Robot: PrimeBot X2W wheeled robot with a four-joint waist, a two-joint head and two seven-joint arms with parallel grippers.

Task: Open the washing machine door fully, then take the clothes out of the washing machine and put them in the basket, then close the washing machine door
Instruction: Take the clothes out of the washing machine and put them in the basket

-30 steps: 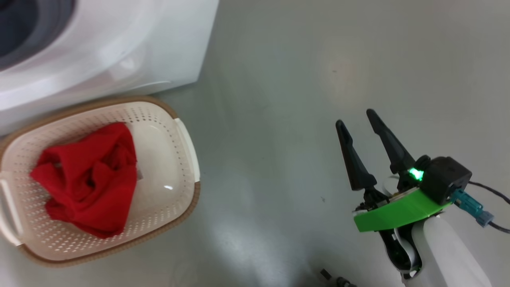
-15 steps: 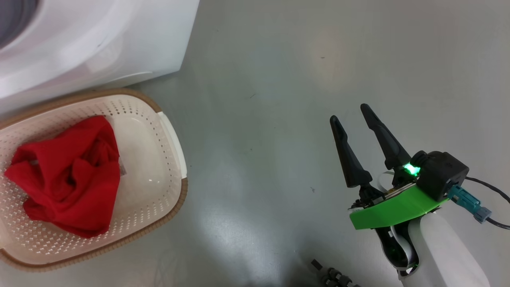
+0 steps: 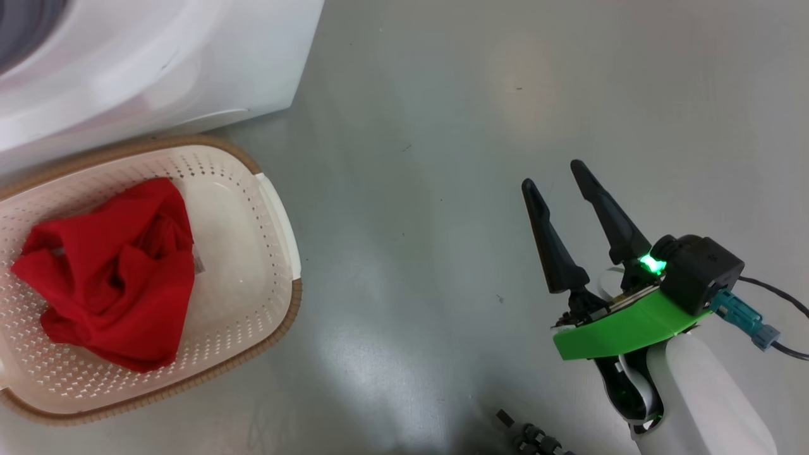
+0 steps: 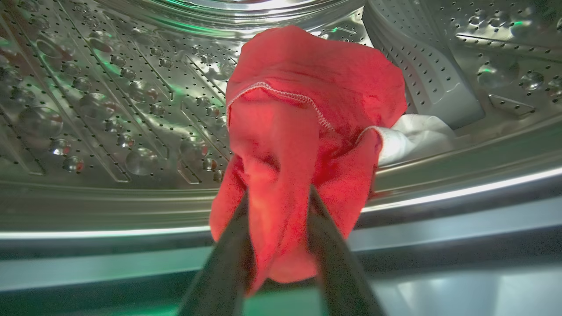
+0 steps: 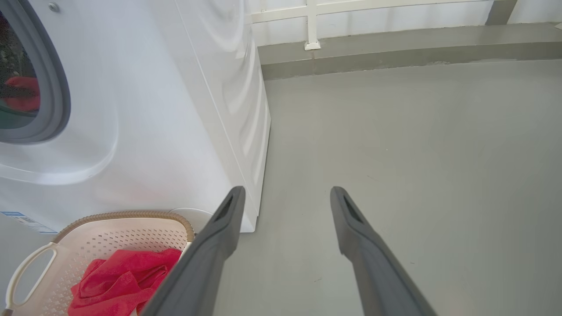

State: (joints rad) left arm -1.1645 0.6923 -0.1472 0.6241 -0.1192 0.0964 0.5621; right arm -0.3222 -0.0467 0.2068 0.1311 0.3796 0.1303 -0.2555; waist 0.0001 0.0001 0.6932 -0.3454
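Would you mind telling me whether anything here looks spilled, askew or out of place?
Nothing stands out. The basket stands upright beside the washing machine with red clothes inside it; another red garment in the drum sits between the jaws of the left gripper.

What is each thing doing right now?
washer: doorway uncovered.
left pincer: closed on drum cloth.
drum cloth: bunched, pinched between the fingers.
right pincer: open, empty.
basket: upright, part full.
basket clothes: crumpled heap inside basket.
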